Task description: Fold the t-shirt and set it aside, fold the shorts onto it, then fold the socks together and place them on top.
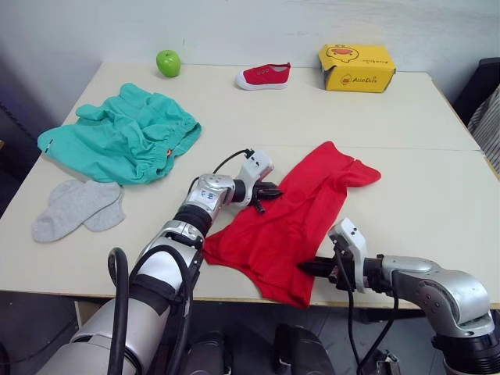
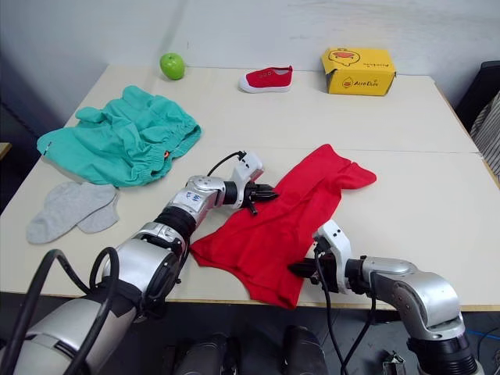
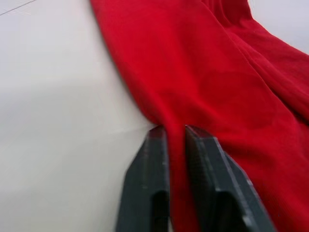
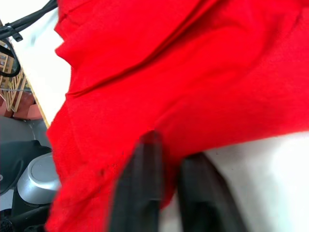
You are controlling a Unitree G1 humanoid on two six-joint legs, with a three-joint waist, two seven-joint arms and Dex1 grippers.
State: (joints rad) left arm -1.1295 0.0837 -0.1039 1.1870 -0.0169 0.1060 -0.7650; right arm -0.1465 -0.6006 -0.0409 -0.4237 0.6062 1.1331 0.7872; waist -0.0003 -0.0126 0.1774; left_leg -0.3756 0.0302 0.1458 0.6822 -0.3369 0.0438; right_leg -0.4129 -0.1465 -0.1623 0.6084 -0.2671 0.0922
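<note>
Between both grippers' pinched fingers: t-shirt (image 1: 289, 223), left gripper (image 1: 268, 193), right gripper (image 1: 310, 268).

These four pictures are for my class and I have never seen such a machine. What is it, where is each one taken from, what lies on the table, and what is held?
It is a two-armed humanoid robot folding laundry. The two wide pictures come from cameras in its head, looking down over its arms. The two close-ups come from a camera on each wrist. On the table lie a red t-shirt, teal shorts, grey socks, an apple, a shoe and a yellow box. The left hand pinches the t-shirt's edge. The right hand grips its near edge.
</note>
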